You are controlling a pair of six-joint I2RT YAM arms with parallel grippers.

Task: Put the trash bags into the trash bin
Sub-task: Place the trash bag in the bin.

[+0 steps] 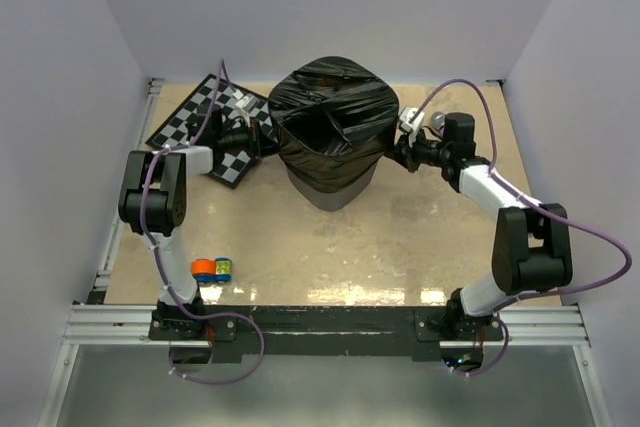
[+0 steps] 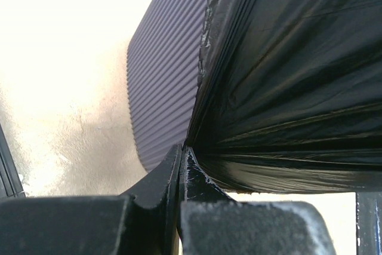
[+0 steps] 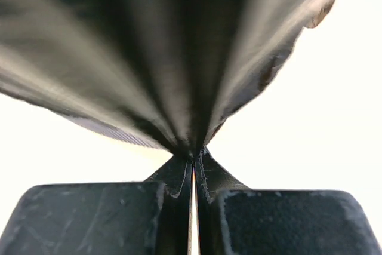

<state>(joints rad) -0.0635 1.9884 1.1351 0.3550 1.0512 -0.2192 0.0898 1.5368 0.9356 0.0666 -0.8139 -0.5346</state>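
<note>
Top view: trash bin (image 1: 330,192) upright on desk (image 1: 380,247), upper centre of frame, long axis vertical, mouth up toward cam. Trash bag (image 1: 335,112) over the rim, sagging into a dark hollow inside. Left tool (image 1: 265,137) at bag's left edge, right tool (image 1: 398,150) at its right edge. Checkerboard (image 1: 195,117) upper left, small orange-blue toy (image 1: 211,269) lower left.

Left wrist: tool shut tight on bag's edge, lower centre; grey ribbed bin wall just left of the plastic.

Right wrist: tool pinched together on a gathered bag fold, plastic fanning up across frame.

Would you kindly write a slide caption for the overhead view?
Left pincer and right pincer pinch the black trash bag draped over the trash bin from opposite sides.
</note>
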